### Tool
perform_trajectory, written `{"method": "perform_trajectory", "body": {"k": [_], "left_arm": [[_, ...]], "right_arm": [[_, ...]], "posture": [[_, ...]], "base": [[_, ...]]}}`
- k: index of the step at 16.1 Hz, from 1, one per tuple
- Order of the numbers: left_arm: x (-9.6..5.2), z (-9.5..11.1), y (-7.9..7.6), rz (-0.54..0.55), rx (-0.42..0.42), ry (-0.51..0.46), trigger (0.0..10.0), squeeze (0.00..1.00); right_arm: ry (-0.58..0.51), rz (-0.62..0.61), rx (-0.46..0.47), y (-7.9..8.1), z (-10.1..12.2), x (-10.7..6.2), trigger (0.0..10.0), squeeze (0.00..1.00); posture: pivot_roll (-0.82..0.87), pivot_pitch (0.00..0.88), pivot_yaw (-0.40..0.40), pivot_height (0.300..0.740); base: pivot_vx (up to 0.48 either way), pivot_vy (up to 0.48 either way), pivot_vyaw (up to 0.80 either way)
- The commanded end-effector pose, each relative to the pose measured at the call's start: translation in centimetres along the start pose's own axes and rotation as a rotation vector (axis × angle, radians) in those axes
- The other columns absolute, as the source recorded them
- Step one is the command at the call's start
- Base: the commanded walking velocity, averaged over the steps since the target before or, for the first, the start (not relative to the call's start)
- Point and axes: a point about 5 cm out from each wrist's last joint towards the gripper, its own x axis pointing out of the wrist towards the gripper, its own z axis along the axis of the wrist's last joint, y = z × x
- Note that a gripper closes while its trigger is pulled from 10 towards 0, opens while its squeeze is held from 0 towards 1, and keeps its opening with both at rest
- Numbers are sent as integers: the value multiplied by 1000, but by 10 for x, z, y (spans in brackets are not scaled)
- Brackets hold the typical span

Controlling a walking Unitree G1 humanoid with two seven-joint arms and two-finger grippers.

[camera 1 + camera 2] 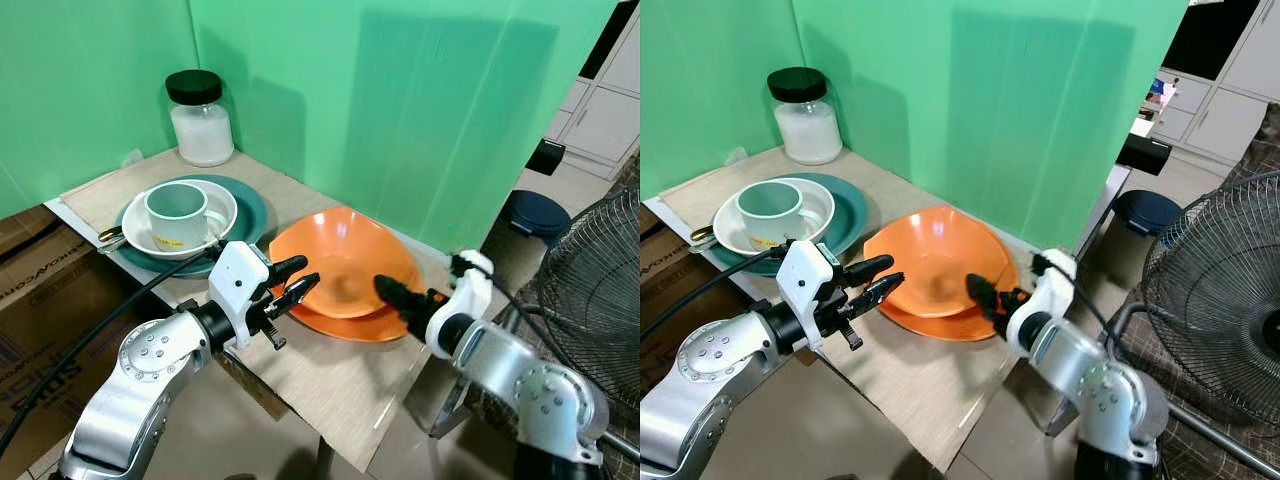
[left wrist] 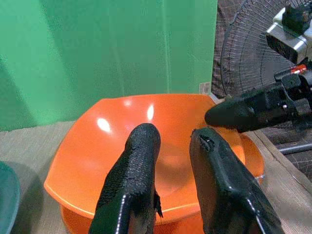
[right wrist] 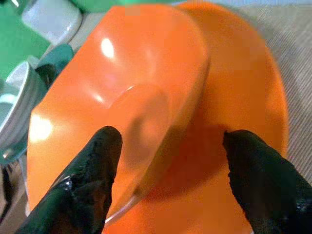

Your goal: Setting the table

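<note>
An orange bowl (image 1: 340, 262) rests on an orange plate (image 1: 352, 326) at the table's right end. My left gripper (image 1: 308, 271) hovers just off the bowl's left rim, open, with nothing between its fingers (image 2: 139, 161). My right gripper (image 1: 385, 288) reaches in from the right, open. In the right wrist view its two fingers (image 3: 97, 165) stand wide apart on either side of the bowl's near rim (image 3: 190, 102), one inside the bowl and one over the plate. Further left, a mint mug (image 1: 178, 212) sits in a white bowl (image 1: 224, 200) on a teal plate (image 1: 252, 208).
A spoon (image 1: 110, 235) lies at the teal plate's left edge. A black-lidded jar (image 1: 200, 118) stands at the back by the green wall. The wooden table (image 1: 330, 390) has bare room in front. A floor fan (image 1: 600, 270), a dark stool (image 1: 535, 212) and a cardboard box (image 1: 40, 290) surround it.
</note>
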Motion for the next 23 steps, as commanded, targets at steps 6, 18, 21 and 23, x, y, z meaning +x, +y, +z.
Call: {"method": "perform_trajectory", "body": {"k": [6,18,21,23], "left_arm": [[-6,0,-8,-17,-24,8,10000,0],[-12,-5,-9,-51,-75,48,10000,1000],[-11,-3,-11,-80,-73,55,10000,1000],[-10,-1,-11,-77,-69,48,10000,1000]], "right_arm": [[62,24,86,5,-6,9,0,0],[77,25,101,8,-10,13,0,0],[70,25,103,9,-11,14,0,0],[66,20,105,9,-11,15,0,0]], "posture": [[72,0,-85,740],[78,0,-73,740],[88,0,-63,740],[90,0,-66,740]], "base": [[0,0,0],[0,0,0],[0,0,0],[0,0,0]]}}
